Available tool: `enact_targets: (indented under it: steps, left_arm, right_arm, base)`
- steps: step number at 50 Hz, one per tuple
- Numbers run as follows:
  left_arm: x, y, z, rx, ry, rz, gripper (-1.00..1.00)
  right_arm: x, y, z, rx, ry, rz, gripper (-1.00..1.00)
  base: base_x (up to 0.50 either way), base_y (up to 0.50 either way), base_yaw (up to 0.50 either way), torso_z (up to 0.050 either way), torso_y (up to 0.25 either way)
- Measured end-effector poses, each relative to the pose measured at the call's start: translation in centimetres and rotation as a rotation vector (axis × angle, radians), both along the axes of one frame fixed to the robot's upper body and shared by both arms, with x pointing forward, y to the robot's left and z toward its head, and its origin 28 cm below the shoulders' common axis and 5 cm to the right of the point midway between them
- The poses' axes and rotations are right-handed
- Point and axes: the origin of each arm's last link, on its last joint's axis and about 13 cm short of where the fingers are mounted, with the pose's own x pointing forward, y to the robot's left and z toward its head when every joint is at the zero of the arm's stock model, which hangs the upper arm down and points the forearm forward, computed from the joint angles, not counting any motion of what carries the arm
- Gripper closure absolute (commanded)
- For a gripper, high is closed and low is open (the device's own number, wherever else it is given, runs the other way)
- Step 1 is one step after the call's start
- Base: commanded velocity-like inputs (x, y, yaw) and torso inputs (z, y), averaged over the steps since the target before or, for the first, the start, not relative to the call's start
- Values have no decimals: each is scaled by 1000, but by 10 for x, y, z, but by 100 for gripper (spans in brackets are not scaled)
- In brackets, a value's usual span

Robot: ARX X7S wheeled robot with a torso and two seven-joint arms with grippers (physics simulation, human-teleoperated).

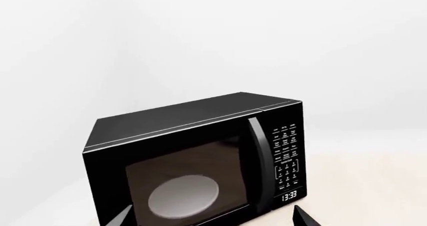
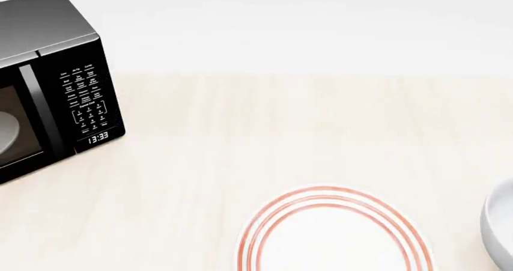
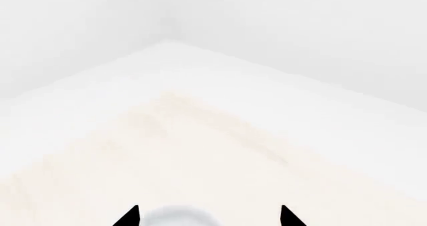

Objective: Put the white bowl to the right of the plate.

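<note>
The plate [image 2: 337, 235], flat and white with thin red-orange rings, lies at the near middle of the pale wooden table in the head view. The white bowl [image 2: 498, 226] shows only as a glossy rim at the right edge, to the right of the plate. It also shows in the right wrist view [image 3: 179, 217] as a pale round edge between the two fingertips. My right gripper [image 3: 208, 217] is open with its tips wide apart. My left gripper [image 1: 213, 217] is open and empty, facing the microwave. Neither gripper shows in the head view.
A black microwave [image 2: 48, 85] with a dark glass door, a pale disc inside and a keypad reading 13:33 stands at the table's far left; it fills the left wrist view [image 1: 193, 156]. A white wall runs behind the table [image 2: 265, 127].
</note>
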Motion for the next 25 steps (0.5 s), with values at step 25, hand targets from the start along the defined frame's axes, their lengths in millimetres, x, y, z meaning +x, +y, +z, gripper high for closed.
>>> enact_targets:
  steps: [25]
  left_arm:
    - [-39,-41,12,27,-138,-185,-100]
  right_arm:
    - [-76,117,-23,-304,-273,352,-100]
  base:
    - [0,0,0,0,0]
